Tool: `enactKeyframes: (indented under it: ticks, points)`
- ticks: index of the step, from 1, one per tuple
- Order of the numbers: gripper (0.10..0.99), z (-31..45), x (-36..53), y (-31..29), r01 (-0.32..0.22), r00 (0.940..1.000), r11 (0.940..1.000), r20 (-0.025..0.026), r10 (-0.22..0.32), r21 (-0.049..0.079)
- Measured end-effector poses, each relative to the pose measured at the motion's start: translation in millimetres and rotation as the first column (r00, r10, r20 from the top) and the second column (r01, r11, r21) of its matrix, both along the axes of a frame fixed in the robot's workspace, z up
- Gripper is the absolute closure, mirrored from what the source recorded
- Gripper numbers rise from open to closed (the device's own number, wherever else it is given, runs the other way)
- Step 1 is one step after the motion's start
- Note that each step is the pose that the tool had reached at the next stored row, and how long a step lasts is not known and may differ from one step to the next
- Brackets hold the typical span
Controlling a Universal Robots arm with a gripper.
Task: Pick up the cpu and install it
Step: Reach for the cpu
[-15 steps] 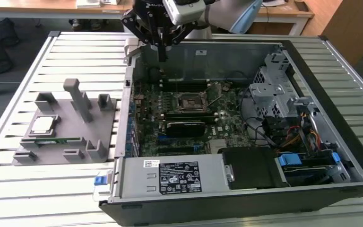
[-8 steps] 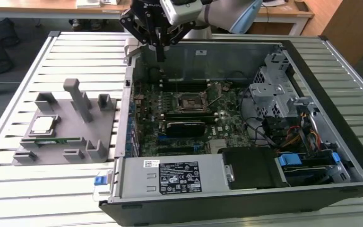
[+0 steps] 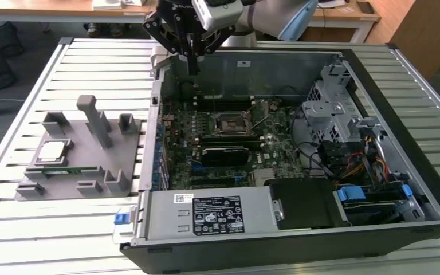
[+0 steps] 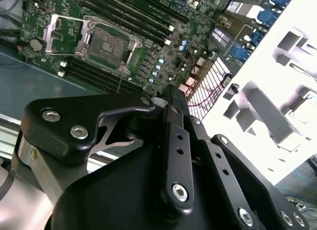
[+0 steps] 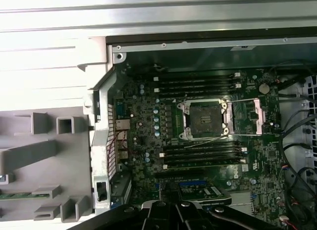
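Observation:
The cpu (image 3: 52, 150), a small silvery square chip, lies flat in a recess of the grey fixture (image 3: 90, 166) at the exterior view's left. My gripper (image 3: 193, 70) hangs high over the back left corner of the open computer case (image 3: 403, 172), well away from the cpu. Its fingers are shut together with nothing between them. The motherboard's cpu socket (image 3: 231, 123) (image 5: 205, 118) (image 4: 106, 42) stands open, its metal load plate (image 5: 257, 114) flipped aside. In the second wrist view my gripper (image 4: 171, 94) points toward the motherboard's edge.
A green memory stick (image 3: 67, 170) lies on the fixture in front of the cpu, among upright grey posts (image 3: 90, 117). Inside the case are memory slots (image 5: 198, 84), a drive cage (image 3: 331, 109), cables (image 3: 357, 166) and a power supply (image 3: 204, 212). Everything rests on a slatted metal table (image 3: 21, 74).

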State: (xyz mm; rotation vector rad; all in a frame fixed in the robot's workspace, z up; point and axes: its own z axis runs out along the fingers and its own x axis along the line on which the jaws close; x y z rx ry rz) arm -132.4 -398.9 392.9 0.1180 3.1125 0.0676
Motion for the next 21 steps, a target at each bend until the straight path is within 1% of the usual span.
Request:
enactKeyframes:
  ticks: [21]
  points:
    - [0.98, -0.6, -5.6, 0.0, 0.0, 1.0, 1.0, 0.0, 0.0, 0.0]
